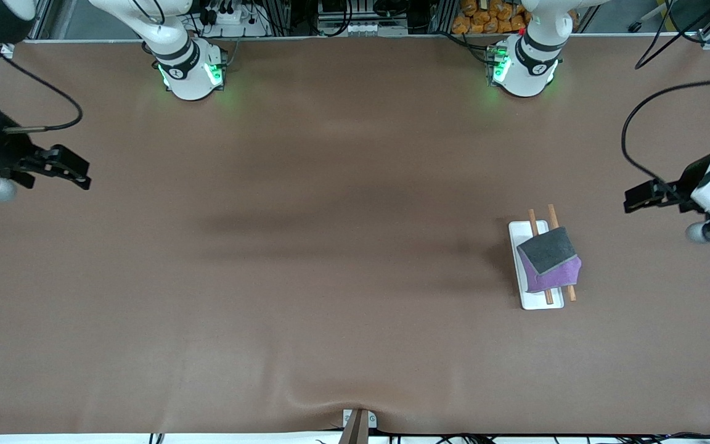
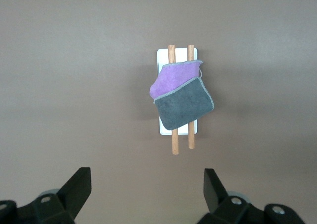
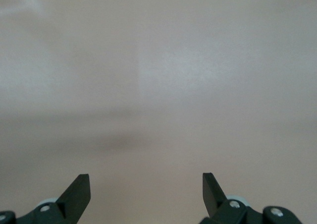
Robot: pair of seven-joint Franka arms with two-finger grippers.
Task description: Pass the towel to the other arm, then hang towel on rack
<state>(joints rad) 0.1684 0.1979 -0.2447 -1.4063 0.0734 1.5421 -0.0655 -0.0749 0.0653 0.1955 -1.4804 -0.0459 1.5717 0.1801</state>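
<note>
A: Where's the towel (image 1: 549, 259)?

B: Lower right of the front view, draped over both rods of the rack (image 1: 526, 290), grey face up, purple flap hanging toward the camera. Looks hung already.

A: Jaws?

B: Left gripper (image 1: 632, 200) at the right edge, right gripper (image 1: 81, 172) at the left edge; both open, empty, well clear above the table (image 1: 330, 277).

A: Anything left to do?

B: I'd say just keep clear; don't snag the cloth.

Pretty much all open table (image 1: 306, 259). Only obstacle is the rack (image 1: 524, 271) with the towel (image 1: 549, 259) draped on it, center-right of the front view; room all around it.
</note>
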